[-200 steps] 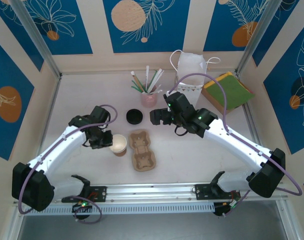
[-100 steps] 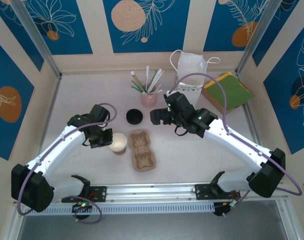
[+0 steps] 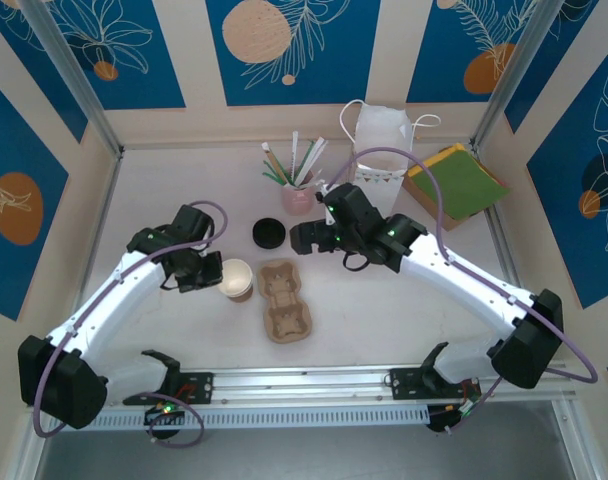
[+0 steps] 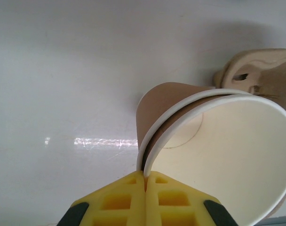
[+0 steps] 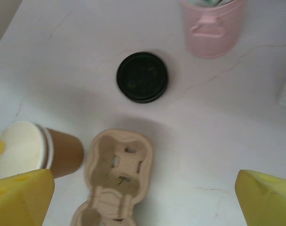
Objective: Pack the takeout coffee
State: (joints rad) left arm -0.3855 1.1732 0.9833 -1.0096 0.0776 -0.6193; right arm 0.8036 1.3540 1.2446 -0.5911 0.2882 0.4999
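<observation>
Top external view: nearest the arm bases, a beige moulded-pulp two-slot cup tray [image 3: 285,303] lies on the pale marbled counter [image 3: 404,300] with its long axis running near to far. Just left of its far slot stand two small brown kraft paper cups, nested one in the other, lidless, the cream inside showing. The left hand [image 3: 217,274] reaches in from the left and is closed on the cups' left rim. In the left wrist view the two yellow fingers [image 4: 119,202] press together with a cup wall pinched between them. The rims read there as two white rings one inside the other, and the tray's edge peeks out behind the cups.

Further back, a loose round black plastic lid [image 3: 268,232] lies flat on the counter. It sits beyond the tray's far end and a little left, apart from both the cups and the tray. The right hand [image 3: 302,238] hangs just right of the lid. In the right wrist view its yellow fingers [image 5: 20,195] stand wide apart and grip nothing, with the tray below them and the lid ahead.

Near the far wall stands a pink holder of straws and stirrers [image 3: 297,197]. To its right is a white paper bag with handles [image 3: 384,150], and further right a stack of green, yellow and orange napkins [image 3: 456,182].
</observation>
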